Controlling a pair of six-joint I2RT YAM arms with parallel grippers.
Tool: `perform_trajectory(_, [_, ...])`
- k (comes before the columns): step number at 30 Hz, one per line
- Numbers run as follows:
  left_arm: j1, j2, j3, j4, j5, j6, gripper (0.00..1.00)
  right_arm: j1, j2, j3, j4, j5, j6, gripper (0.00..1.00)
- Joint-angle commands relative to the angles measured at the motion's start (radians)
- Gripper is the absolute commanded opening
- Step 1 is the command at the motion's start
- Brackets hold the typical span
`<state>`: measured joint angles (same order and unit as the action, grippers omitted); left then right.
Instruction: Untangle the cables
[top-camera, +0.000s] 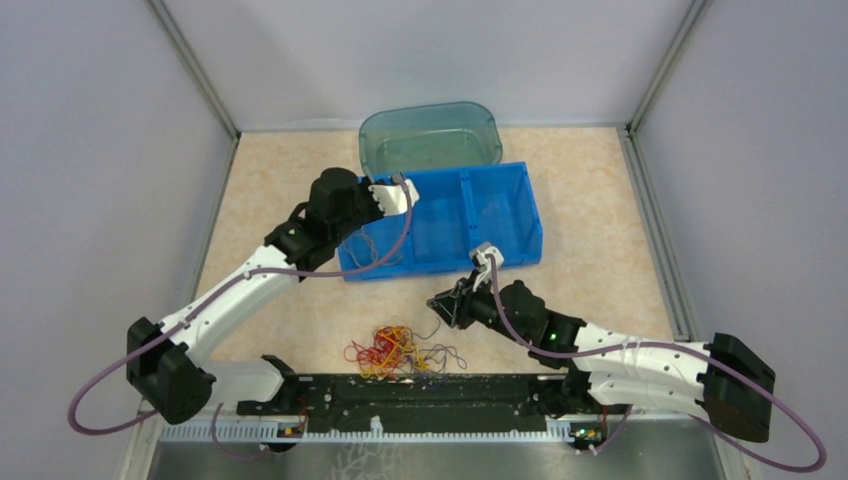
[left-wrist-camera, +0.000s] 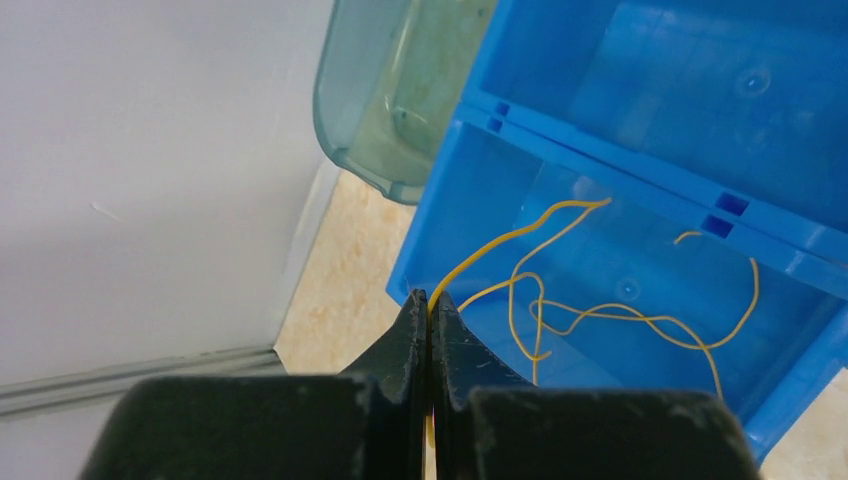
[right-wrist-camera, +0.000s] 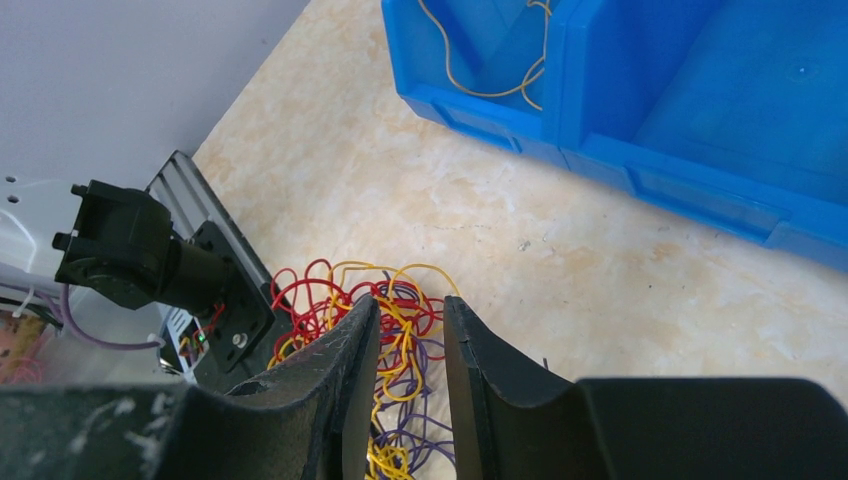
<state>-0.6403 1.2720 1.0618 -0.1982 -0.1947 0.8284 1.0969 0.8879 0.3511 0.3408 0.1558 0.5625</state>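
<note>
The cables (top-camera: 400, 350) are a clump of red, yellow and purple strands on the table near the front rail; they also show in the right wrist view (right-wrist-camera: 400, 330). My left gripper (left-wrist-camera: 429, 297) is shut on one yellow cable (left-wrist-camera: 600, 315) that trails in loops into the left compartment of the blue bin (left-wrist-camera: 470, 170). In the top view this gripper (top-camera: 358, 212) hangs over the bin's left end. My right gripper (right-wrist-camera: 405, 305) is open, its jaws a little apart and empty, above the clump's far right side (top-camera: 435, 302).
The blue bin (top-camera: 440, 262) has three compartments. A teal tub (top-camera: 430, 135) stands behind it, and shows in the left wrist view (left-wrist-camera: 380, 110). A black rail (top-camera: 420, 392) runs along the front edge. Grey walls close in both sides.
</note>
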Motion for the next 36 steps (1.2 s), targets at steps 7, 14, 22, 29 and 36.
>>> perform_trajectory(7, [0.098, 0.156, -0.025, 0.026, 0.007, -0.007, 0.02, 0.007, -0.067, 0.025, -0.062, 0.039, 0.013, 0.32])
perform_trajectory(14, [0.137, 0.196, 0.078, -0.069, 0.152, -0.096, 0.45, 0.008, -0.074, 0.023, -0.066, 0.051, 0.004, 0.33])
perform_trajectory(22, [0.180, 0.181, 0.270, -0.247, 0.326, -0.165, 0.79, 0.008, -0.049, 0.023, -0.047, 0.019, -0.022, 0.35])
perform_trajectory(29, [0.215, 0.082, 0.298, -0.395, 0.503, -0.174, 0.83, 0.035, 0.071, 0.087, -0.042, -0.147, -0.168, 0.49])
perform_trajectory(36, [0.224, -0.108, 0.140, -0.460, 0.618, -0.124, 0.86, 0.172, 0.278, 0.194, -0.095, -0.225, -0.361, 0.58])
